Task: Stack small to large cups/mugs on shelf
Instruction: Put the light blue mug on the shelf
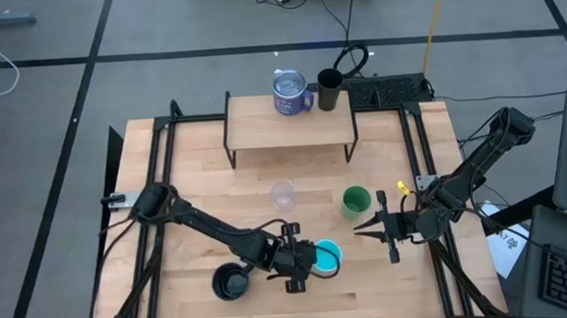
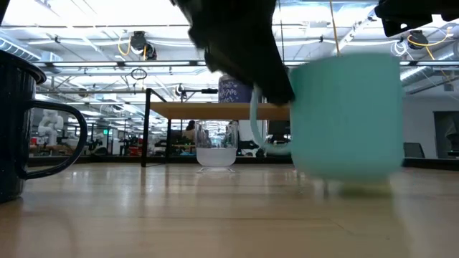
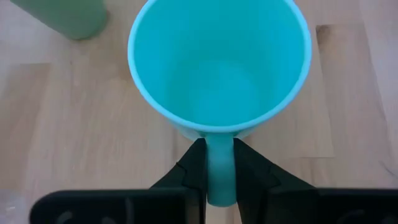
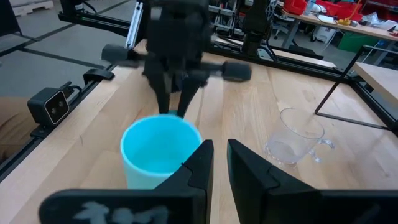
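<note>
My left gripper [image 1: 304, 259] is shut on the handle of the cyan mug [image 1: 327, 258] near the table's front edge. Left of it stands the dark handled mug [image 1: 232, 281]. The small clear glass [image 1: 284, 194] and the green cup [image 1: 355, 202] stand on the table in the middle. On the shelf [image 1: 262, 129] at the back stand the blue-purple mug [image 1: 289, 93] and the black tumbler [image 1: 330, 89]. My right gripper [image 1: 367, 230] hovers right of the cyan mug, its fingers [image 4: 199, 165] nearly together with nothing between them. My left gripper pinches the cyan mug's handle [image 3: 220, 163] between its two fingers, one on each flat side. The fingers come from the table's left, slanting down. The mug stays upright, mouth up; in the low view its base [image 2: 344, 174] seems just clear of the tabletop.
The shelf's black legs [image 1: 230, 154] stand on the table's far half. Black frame rails [image 1: 165, 156] run along both sides of the table. Bare wood lies between the glass and the shelf.
</note>
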Motion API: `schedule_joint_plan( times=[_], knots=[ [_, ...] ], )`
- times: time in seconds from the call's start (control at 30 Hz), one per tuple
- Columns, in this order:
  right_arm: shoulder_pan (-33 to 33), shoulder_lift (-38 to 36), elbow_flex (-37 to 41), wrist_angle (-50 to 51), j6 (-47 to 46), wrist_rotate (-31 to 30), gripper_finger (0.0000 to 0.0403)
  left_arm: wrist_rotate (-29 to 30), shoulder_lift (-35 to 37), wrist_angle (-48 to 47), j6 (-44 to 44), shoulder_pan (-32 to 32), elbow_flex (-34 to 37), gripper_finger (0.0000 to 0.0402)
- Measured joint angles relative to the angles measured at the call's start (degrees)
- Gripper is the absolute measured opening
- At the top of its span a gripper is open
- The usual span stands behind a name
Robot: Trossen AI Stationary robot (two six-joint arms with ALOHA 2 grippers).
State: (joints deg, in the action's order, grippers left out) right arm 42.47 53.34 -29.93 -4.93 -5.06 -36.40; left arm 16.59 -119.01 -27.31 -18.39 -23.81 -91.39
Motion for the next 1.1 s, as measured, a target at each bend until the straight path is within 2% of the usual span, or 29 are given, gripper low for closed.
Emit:
schedule_joint_plan(
  times=[0.23,0.63,0.9,1.1],
  knots=[
    [0.00,0.00,-0.02,0.50,0.42,0.02,0.0036,0.11,5.02,-1.56,2.41,1.33,-0.02,0.0050],
    [0.00,-0.02,-0.04,-0.17,2.02,0.02,0.0036,4.14,21.49,-11.17,4.72,6.77,-0.10,0.0050],
    [-0.01,-0.02,-0.06,-0.91,3.92,0.03,0.0036,7.93,30.77,-15.89,5.36,13.04,-0.11,0.0050],
    [-0.10,-0.02,-0.07,-0.91,4.73,0.02,0.0036,8.64,34.59,-19.10,7.58,19.36,-0.11,0.0050]
  ],
)
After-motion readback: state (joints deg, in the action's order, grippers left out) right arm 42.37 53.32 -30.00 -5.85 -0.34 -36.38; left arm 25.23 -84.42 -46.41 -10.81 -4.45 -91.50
